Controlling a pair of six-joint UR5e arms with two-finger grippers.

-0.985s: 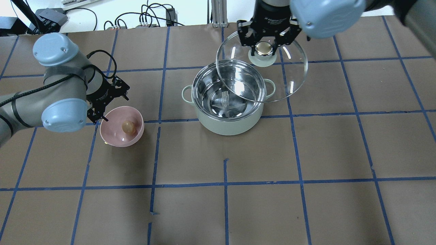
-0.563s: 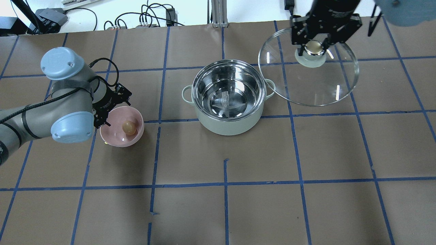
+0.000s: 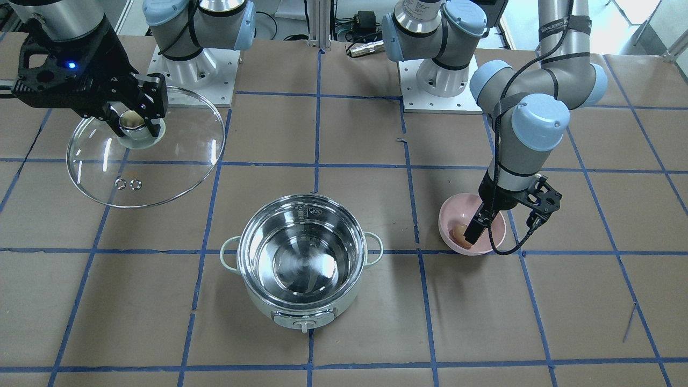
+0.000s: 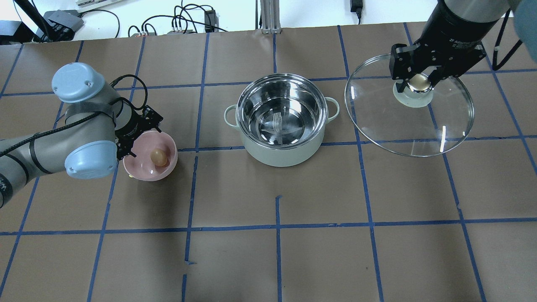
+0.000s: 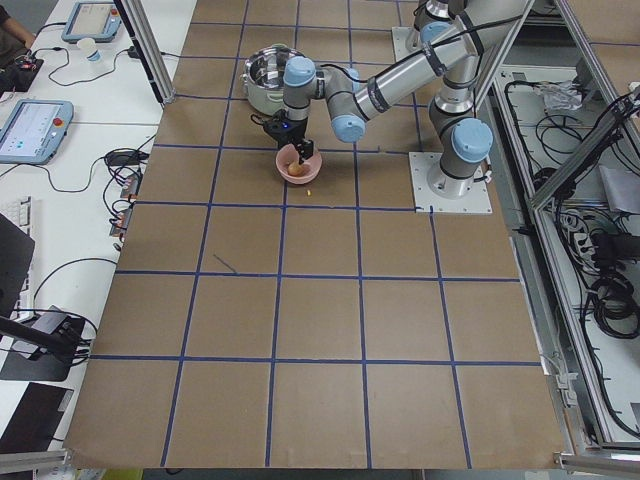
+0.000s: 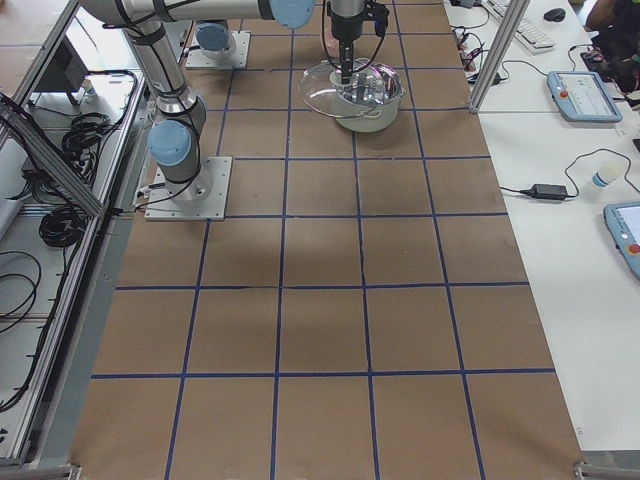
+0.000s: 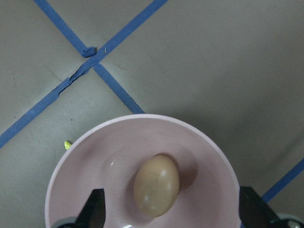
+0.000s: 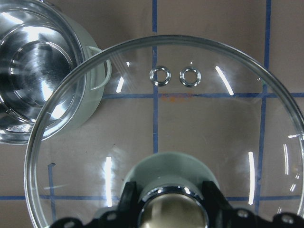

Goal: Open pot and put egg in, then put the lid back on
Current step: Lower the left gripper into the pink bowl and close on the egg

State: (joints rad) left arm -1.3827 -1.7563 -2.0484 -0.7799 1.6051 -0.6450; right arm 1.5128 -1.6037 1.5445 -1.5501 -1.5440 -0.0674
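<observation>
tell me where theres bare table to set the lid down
Bare table lies right of the pot, under the held lid, and along the whole operators' side. The gap between pot and pink bowl is narrower. Crowded at the bowl, with the left gripper over it.

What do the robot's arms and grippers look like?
The left arm and right arm are silver-grey tubes with pale blue round joint caps. A black cable runs along the left arm, held by black straps. The left gripper and right gripper are black and two-fingered. The right wrist bears white lettering and a small blue light.
</observation>
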